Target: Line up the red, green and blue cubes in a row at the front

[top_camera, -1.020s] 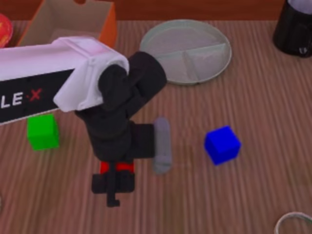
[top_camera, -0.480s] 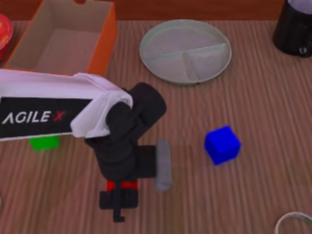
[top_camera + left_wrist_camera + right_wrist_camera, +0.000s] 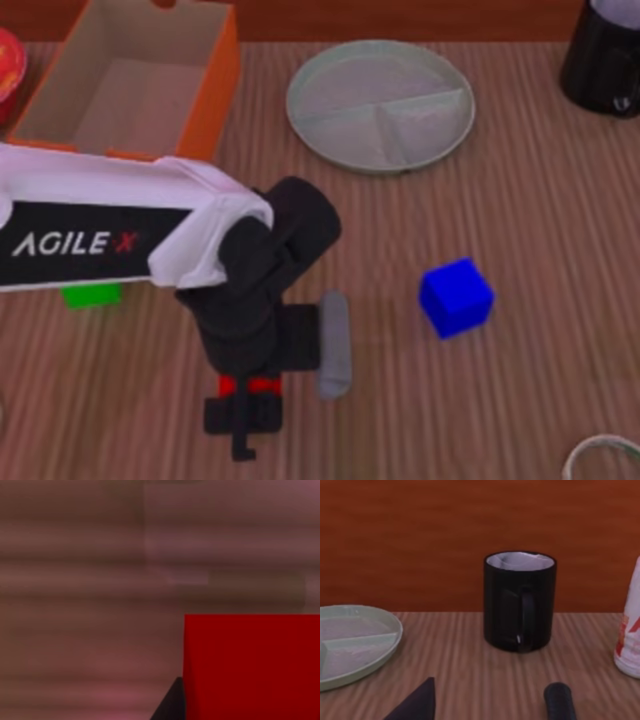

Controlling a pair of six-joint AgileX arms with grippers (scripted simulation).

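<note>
Unmoved — left hand (image 3: 243, 412) gripping red cube (image 3: 250, 384) | orange box (image 3: 212, 95) empty

left pincer (image 3: 244, 402) | carried red cube (image 3: 248, 384) backward | now settling

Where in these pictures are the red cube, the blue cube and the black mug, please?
red cube (image 3: 250, 665), left wrist view, on its broad red face.
blue cube (image 3: 456, 296), top view, on its top face.
black mug (image 3: 520, 602), right wrist view, on its side wall by the handle.
</note>
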